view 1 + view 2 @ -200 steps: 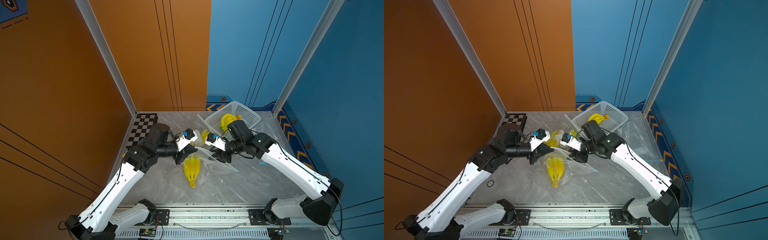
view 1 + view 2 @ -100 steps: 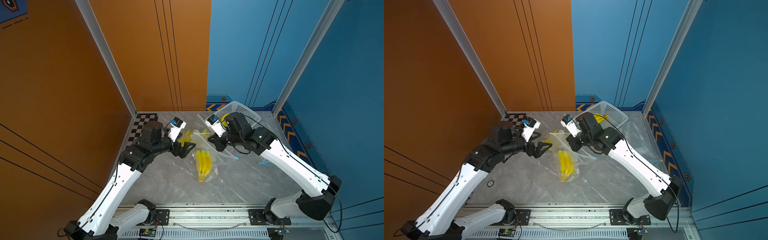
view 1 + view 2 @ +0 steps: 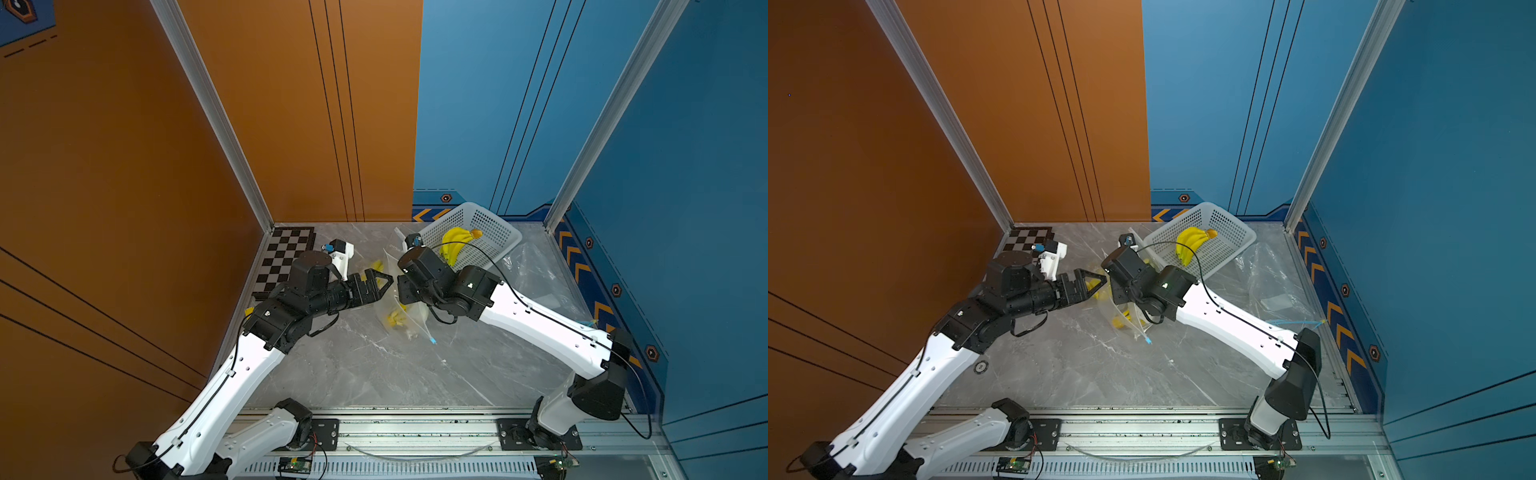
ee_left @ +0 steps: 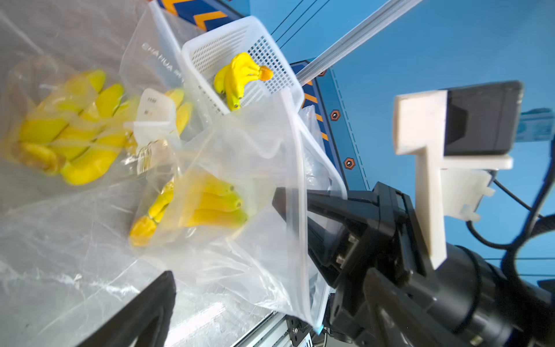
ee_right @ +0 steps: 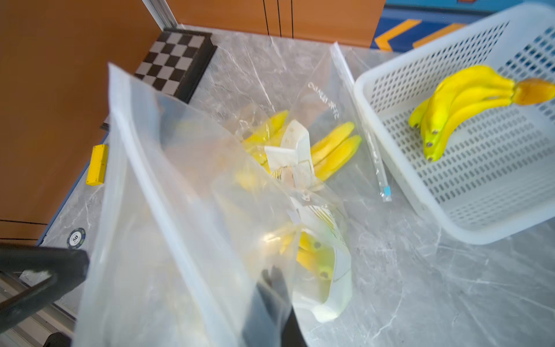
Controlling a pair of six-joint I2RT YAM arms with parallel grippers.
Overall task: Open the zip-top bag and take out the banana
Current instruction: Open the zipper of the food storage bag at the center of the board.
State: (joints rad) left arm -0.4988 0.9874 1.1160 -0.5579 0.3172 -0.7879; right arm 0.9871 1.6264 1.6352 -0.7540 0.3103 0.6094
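A clear zip-top bag [image 3: 409, 322] hangs from my right gripper [image 3: 400, 291], which is shut on its film near the zip edge. In the right wrist view the dark fingertips [image 5: 273, 285] pinch the plastic of the bag [image 5: 180, 210]. The banana [image 3: 396, 318], a small yellow bunch, lies low inside the bag [image 4: 270, 180] and shows there as the banana [image 4: 210, 207]. My left gripper [image 3: 384, 281] stands open just left of the bag, holding nothing; both fingers show in its wrist view. The bag's blue slider [image 3: 433, 341] hangs at the low end.
A white basket [image 3: 505, 239] at the back right holds a banana bunch [image 3: 455, 245]. A second bag with bananas [image 5: 330, 147] lies beside it. An empty clear bag [image 3: 536, 270] lies at the right. A checkerboard [image 3: 286, 257] sits at the back left, a yellow block [image 5: 97, 165] by the left wall.
My left gripper has let go of the bag and opened. My right gripper has shut on the bag and lifted it, so the banana hangs beneath.
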